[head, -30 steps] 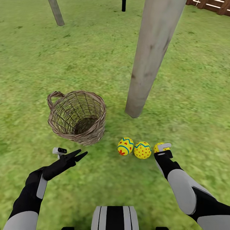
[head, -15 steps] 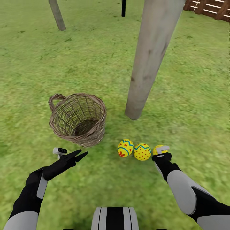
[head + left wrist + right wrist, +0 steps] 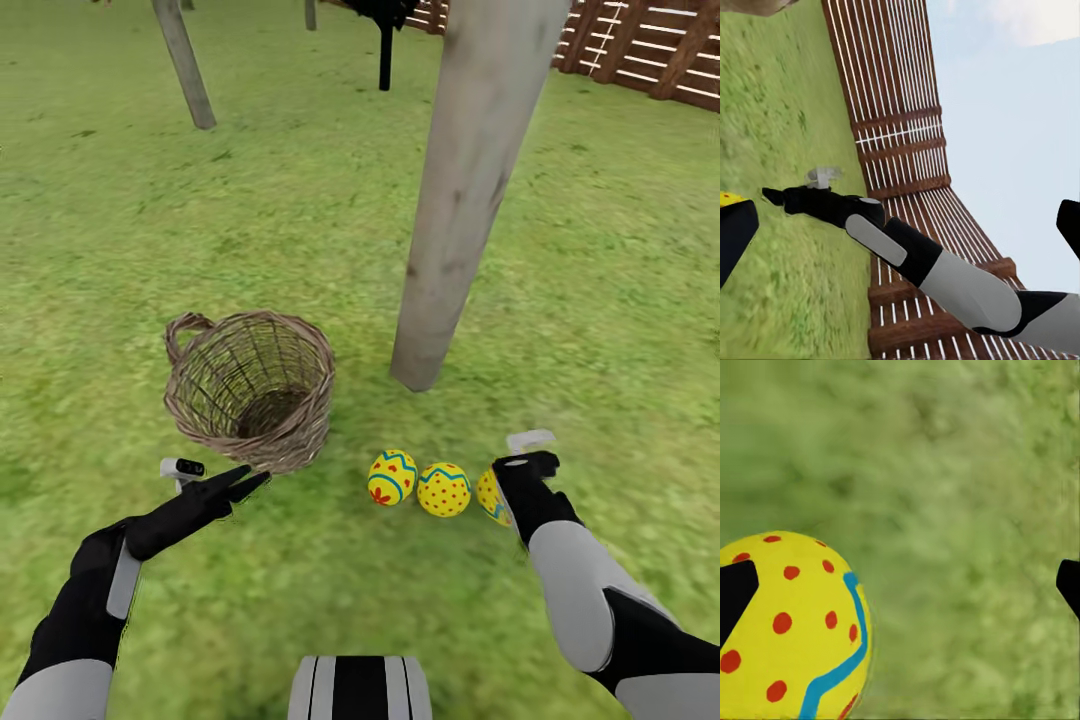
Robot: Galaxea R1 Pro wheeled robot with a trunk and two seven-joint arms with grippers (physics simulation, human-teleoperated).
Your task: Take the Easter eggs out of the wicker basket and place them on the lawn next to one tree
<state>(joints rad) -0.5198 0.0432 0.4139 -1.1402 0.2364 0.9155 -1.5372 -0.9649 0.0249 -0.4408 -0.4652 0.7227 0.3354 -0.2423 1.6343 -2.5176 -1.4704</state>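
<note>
Yellow eggs lie in a short row on the lawn (image 3: 120, 230), near the foot of the tree (image 3: 455, 190) with the pale grey-beige trunk; the flower-marked egg (image 3: 392, 477) is at the row's left end, the dotted egg (image 3: 443, 489) just beside it in the middle, and the third egg (image 3: 491, 496) sits at the right end, partly hidden behind the right pincer (image 3: 530, 452). Beside the row, off to its left, stands the wicker basket (image 3: 252, 387), upright on the grass with its loop handle at the far left rim; through the see-through weave its inside looks dark and no egg can be made out in it.

From the right wrist view that third egg (image 3: 791, 630) lies on the grass close to one black fingertip (image 3: 736, 592), while the other fingertip shows at the opposite edge, so the right pincer stands wide and grips nothing.

Lower left in the head view, the left pincer (image 3: 240, 483) hovers near the basket's near side with its two dark fingers spread apart, holding nothing; in the left wrist view its fingertips (image 3: 735, 236) sit at opposite edges, with the right arm (image 3: 937, 266) stretched across before the fence (image 3: 900, 120).

Further back on the grass stand a second pale trunk (image 3: 185, 62) and a thin black trunk (image 3: 385, 55); the brown slat fence runs along the far right.
</note>
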